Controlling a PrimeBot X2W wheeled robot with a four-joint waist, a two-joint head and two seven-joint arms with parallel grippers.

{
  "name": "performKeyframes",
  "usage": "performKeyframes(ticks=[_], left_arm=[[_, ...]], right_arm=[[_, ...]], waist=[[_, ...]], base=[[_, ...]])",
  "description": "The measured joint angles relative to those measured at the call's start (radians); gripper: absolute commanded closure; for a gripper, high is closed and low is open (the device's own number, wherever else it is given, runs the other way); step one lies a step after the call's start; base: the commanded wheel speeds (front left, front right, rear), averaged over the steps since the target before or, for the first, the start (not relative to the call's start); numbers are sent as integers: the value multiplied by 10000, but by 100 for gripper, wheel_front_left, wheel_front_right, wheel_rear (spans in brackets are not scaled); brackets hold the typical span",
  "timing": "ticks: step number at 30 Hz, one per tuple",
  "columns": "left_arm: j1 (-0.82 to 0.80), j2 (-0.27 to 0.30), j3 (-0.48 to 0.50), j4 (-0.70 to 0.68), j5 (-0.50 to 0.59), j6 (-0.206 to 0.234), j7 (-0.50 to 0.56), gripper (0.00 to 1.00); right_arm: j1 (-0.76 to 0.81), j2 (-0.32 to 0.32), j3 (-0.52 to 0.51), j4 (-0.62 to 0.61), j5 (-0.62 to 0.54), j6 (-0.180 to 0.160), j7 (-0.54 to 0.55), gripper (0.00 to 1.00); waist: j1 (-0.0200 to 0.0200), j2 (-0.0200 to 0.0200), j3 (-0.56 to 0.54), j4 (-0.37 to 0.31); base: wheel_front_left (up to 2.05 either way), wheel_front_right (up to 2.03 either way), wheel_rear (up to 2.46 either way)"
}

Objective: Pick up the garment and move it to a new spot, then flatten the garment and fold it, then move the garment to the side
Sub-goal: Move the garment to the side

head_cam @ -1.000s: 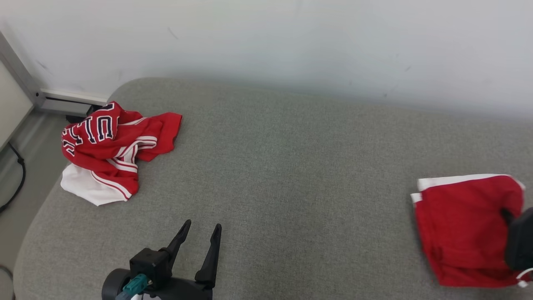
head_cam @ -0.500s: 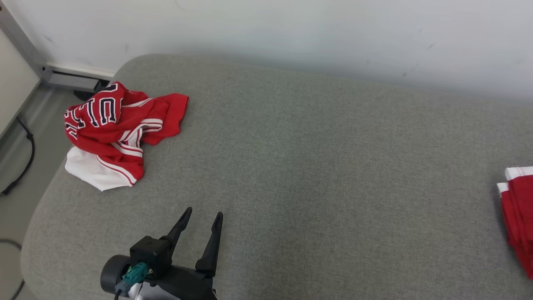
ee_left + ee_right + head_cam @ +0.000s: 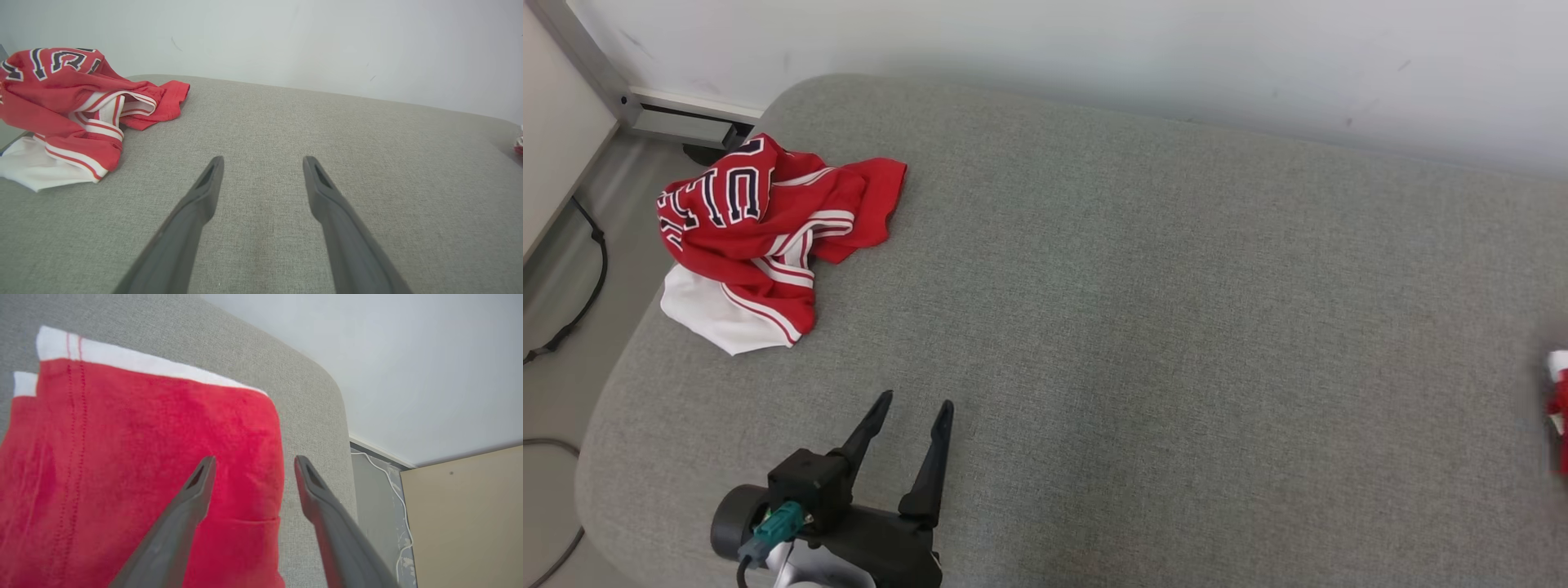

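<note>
Right end effector (image 3: 254, 459) spread over garment (image 3: 122, 457), hem (image 3: 143, 361) wallward.

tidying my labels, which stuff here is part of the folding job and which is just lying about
Job: folded red garment; right gripper, open over its edge; grey cushion.
Lying about: crumpled jersey, perhaps next; open left gripper; floor cable.

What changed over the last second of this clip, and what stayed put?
The right end effector opened and let go of the folded red garment with white trim, which lies flat on the grey fabric cushion. The head camera swung left. The left end effector stayed open and empty; the crumpled red-and-white jersey did not move.
</note>
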State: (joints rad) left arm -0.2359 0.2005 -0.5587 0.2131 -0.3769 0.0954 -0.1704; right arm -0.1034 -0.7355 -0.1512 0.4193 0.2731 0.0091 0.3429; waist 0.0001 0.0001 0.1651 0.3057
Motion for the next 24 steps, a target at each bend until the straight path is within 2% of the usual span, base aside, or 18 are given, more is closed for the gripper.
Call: performKeyframes(ticks=[8,12,18,19,24], left_arm=[[5,75,113,4,0,10,29,0],[1,36,104,36,0,10,27,0],[2,-4,234,213,-6,12,-79,0],[13,2,290,251,-6,13,-190,0],[73,69,516,320,-6,36,-418,0]], right_arm=[[-577,-113,201,286,-288,-90,-767,0],[-1034,115,328,232,-282,-59,-1306,0],[-1306,1526,412,-640,270,-96,-2546,0],[-1218,2077,403,-1012,522,-136,-2949,0],[-400,3210,644,-1745,798,-242,-3726,0]], waist=[[-1,0,-12,-190],[-1,0,-103,-289],[-1,0,-410,-423],[-1,0,-558,-479],[-2,0,-1009,-662]], base=[[0,0,0],[0,0,0],[0,0,0],[0,0,0],[0,0,0]])
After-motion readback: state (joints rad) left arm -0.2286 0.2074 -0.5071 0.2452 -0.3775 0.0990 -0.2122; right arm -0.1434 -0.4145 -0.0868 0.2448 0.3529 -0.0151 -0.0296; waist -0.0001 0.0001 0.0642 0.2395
